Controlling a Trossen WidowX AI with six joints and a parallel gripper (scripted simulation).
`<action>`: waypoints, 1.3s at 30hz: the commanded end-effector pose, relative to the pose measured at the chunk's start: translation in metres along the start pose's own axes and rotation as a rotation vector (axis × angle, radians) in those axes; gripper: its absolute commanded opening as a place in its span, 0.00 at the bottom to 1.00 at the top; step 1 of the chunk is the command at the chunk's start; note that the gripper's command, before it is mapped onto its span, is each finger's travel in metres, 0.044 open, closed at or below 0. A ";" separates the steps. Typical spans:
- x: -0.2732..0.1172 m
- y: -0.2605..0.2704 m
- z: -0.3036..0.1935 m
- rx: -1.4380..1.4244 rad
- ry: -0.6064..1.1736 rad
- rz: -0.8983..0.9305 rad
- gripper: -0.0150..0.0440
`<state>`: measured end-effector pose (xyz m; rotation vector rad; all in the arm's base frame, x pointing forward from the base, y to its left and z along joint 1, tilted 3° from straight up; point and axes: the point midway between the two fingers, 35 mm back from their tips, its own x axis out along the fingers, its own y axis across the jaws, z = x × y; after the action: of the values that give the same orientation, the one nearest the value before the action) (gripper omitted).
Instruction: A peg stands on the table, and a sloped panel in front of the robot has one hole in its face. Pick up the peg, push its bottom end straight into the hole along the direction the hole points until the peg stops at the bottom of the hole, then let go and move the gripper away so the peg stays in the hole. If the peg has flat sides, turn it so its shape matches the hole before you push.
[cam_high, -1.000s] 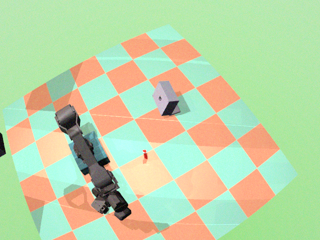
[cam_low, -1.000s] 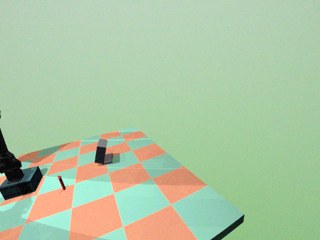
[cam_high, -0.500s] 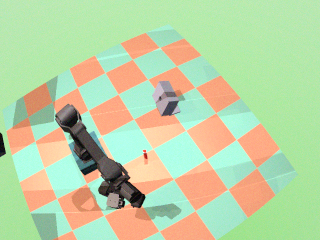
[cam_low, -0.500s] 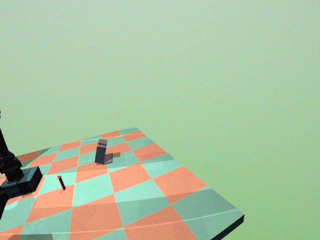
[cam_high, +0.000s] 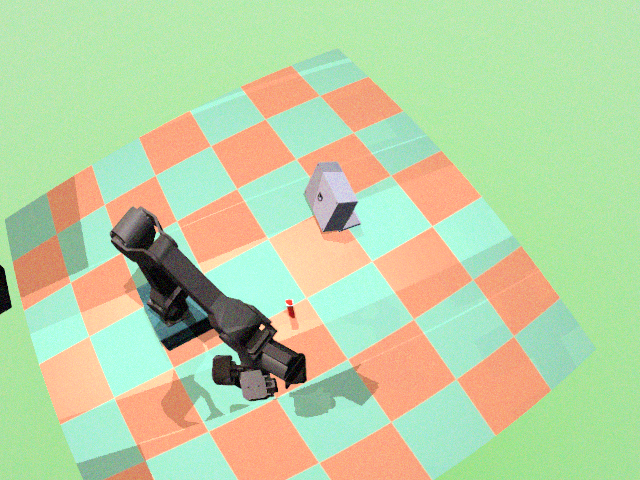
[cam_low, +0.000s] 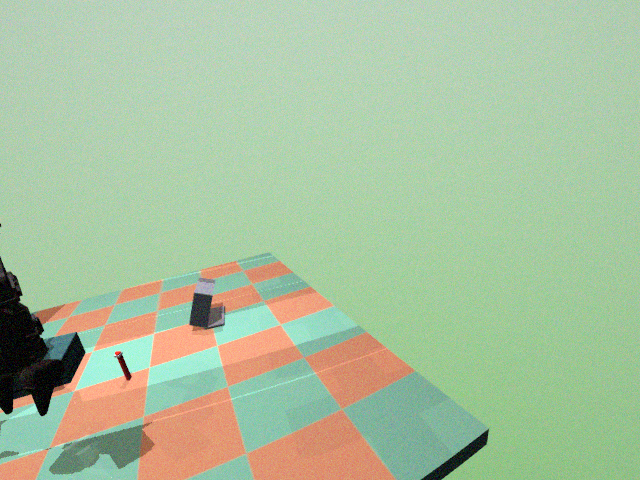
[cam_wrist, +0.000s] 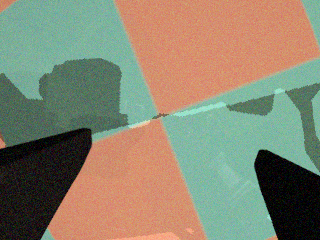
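Observation:
The red peg (cam_high: 290, 310) (cam_low: 124, 366) with a white band near its top stands upright on the checkered table. The grey sloped panel (cam_high: 330, 201) (cam_low: 201, 311) stands farther back, and its face with one small dark hole (cam_high: 320, 196) shows in the top view. The hole's exact shape is too small to tell. My gripper (cam_low: 24, 413) (cam_wrist: 175, 148) is open and empty, pointing down above the table. It is off to the side of the peg, below it in the top view and left of it in the exterior view. The peg is outside the wrist view.
The arm's dark teal base (cam_high: 188, 333) (cam_low: 67, 359) stands to the left of the peg. A flat foot plate (cam_high: 351, 222) (cam_low: 217, 316) sits behind the panel. The arm's shadows fall on the table. A black object (cam_high: 4, 291) shows at the left edge of the top view.

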<state>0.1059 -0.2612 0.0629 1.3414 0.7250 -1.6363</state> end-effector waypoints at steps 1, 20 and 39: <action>-0.004 0.010 -0.011 -0.119 0.020 0.016 1.00; -0.022 0.042 -0.073 -0.680 0.094 0.070 1.00; -0.043 0.059 -0.138 -1.219 0.152 0.133 1.00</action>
<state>0.2152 -0.1666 0.0734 0.6280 1.3437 -0.7585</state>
